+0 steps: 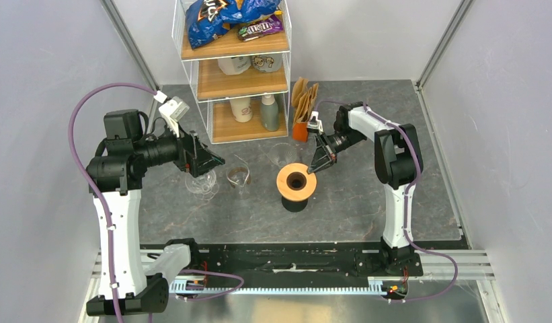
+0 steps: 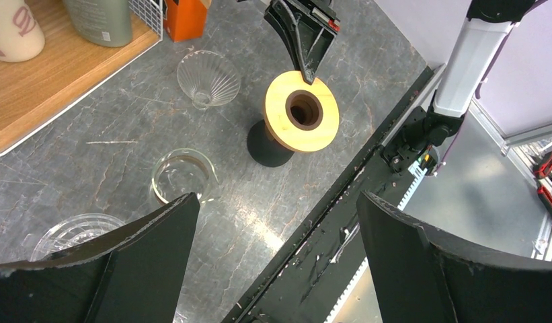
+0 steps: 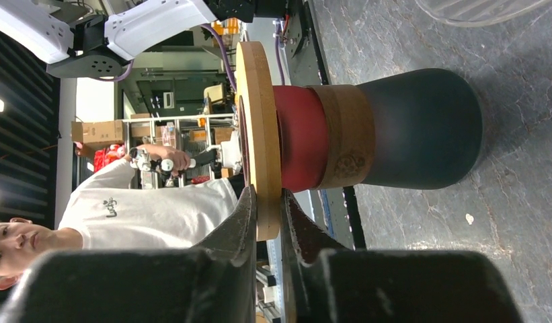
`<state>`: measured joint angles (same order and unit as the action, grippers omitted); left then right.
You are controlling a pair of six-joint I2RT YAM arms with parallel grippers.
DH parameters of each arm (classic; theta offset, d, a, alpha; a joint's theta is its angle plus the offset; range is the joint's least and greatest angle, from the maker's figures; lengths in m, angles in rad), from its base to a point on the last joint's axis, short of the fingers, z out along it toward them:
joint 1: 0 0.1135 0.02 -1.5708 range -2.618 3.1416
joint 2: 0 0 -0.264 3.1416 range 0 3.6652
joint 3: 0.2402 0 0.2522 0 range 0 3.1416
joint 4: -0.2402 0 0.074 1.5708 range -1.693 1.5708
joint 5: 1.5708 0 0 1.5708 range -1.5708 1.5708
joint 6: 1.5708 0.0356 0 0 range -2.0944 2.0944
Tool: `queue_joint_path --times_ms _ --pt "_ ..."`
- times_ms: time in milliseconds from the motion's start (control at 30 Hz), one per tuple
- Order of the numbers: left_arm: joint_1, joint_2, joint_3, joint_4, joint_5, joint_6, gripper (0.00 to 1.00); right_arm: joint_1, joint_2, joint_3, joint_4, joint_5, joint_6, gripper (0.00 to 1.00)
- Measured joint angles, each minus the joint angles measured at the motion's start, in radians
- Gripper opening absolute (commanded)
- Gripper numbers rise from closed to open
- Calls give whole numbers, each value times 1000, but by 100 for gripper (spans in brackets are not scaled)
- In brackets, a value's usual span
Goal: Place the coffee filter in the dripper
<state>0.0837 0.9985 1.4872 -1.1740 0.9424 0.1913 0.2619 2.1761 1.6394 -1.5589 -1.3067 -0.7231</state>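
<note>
The brown coffee filters (image 1: pixel 304 96) stand in an orange holder (image 1: pixel 300 130) by the tabletop's far edge, while the right fingers (image 3: pixel 238 232) seem to pinch the dripper's (image 1: pixel 284 183) wooden rim mid-tabletop, and the left fingers (image 2: pixel 148 239) hang spread wide.

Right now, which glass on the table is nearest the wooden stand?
The cone, beside the stand; the beaker and the dish sit farther left.

The left claw (image 2: pixel 276 202) gapes wide, held high on a bent arm. The right claw (image 3: pixel 267 195) angles down, fingers a sliver apart.
</note>
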Motion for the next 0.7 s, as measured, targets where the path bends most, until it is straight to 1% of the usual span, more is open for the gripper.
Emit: queue_joint_path --times_ms 133,267,300,333,467,567,700 --pt "0 0 0 2 -1 0 96 0 0 7 -5 -2 2 37" --pt "0 0 0 2 -7 0 96 1 1 18 -4 5 2 50" --pt "0 0 0 2 -10 0 96 1 1 21 -3 7 3 57" --pt "0 0 0 2 -11 0 96 1 1 24 -3 11 5 62" --pt "0 3 0 2 -24 0 96 -4 1 40 -2 41 26 73" --pt "0 8 0 2 -27 0 96 -11 -5 43 -2 84 87 76" --pt "0 22 0 2 -42 6 93 -39 -50 43 3 165 173 77"
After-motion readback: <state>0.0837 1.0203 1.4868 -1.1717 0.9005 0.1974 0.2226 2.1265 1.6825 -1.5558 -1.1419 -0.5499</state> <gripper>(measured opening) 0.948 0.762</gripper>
